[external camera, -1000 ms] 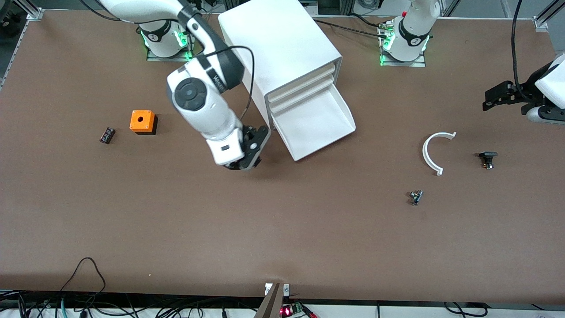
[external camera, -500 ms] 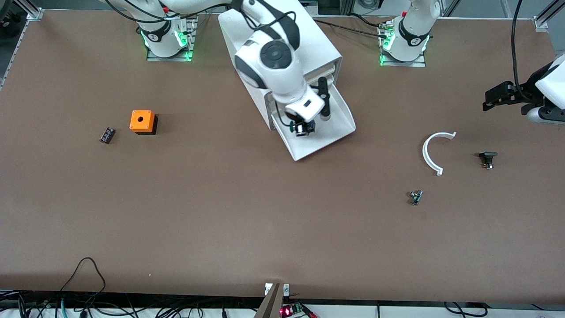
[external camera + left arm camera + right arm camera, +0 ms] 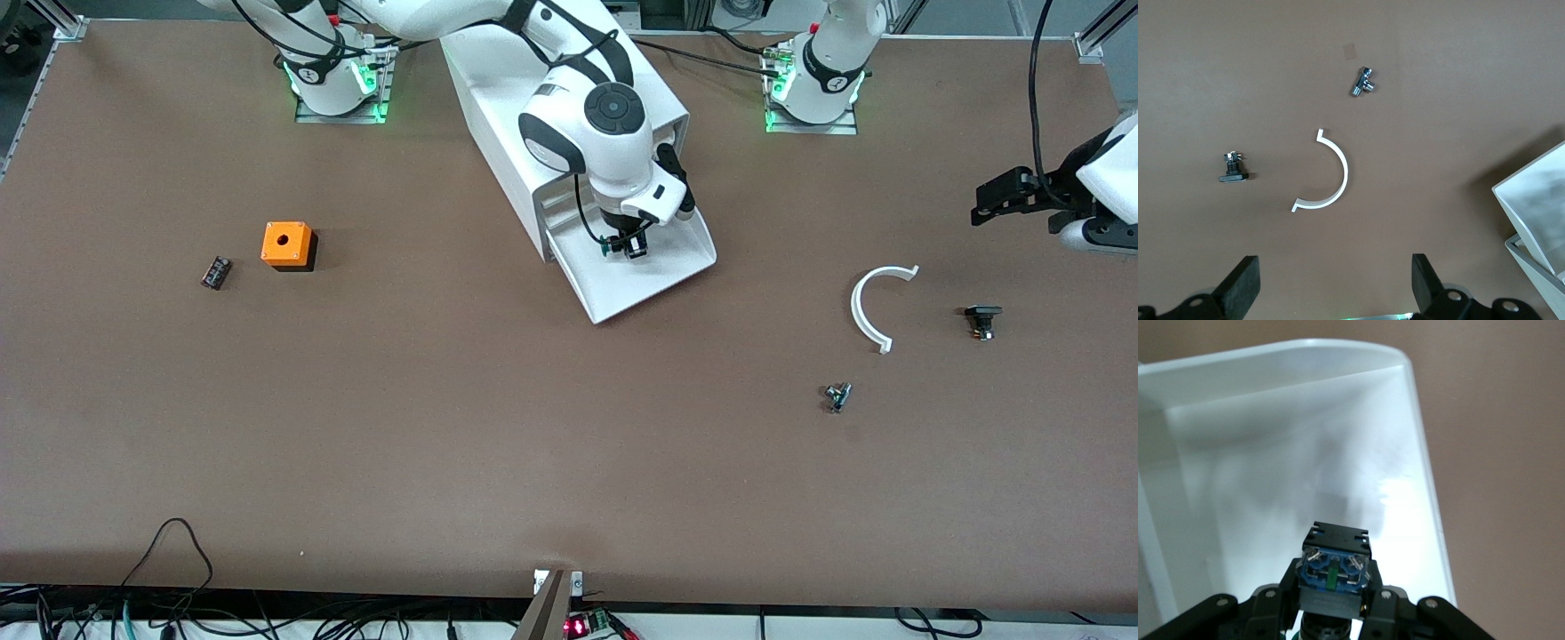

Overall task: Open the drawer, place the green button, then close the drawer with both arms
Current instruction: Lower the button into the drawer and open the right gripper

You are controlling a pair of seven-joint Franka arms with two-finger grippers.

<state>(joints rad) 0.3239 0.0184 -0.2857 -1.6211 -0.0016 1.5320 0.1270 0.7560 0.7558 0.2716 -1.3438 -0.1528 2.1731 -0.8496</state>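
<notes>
The cabinet (image 3: 569, 89) stands between the arm bases, and its lowest drawer (image 3: 667, 258) is pulled out and open. My right gripper (image 3: 627, 246) hangs over the inside of the drawer, shut on the button (image 3: 613, 245). The right wrist view shows the button's blue and black body (image 3: 1335, 561) clamped in my right gripper (image 3: 1333, 590), just above the white drawer floor (image 3: 1271, 453). The green cap is partly hidden. My left gripper (image 3: 987, 203) waits, open and empty, over the table at the left arm's end. The left wrist view shows its gripper (image 3: 1335, 287) with fingers (image 3: 1245, 283) wide apart.
A white curved piece (image 3: 867, 307), a black and metal button part (image 3: 981, 318) and a small metal fitting (image 3: 837, 396) lie toward the left arm's end. An orange box with a hole (image 3: 287, 244) and a small black part (image 3: 216, 272) lie toward the right arm's end.
My right gripper has swung with the button from over the table beside the cabinet to over the open drawer. The left arm has not moved.
</notes>
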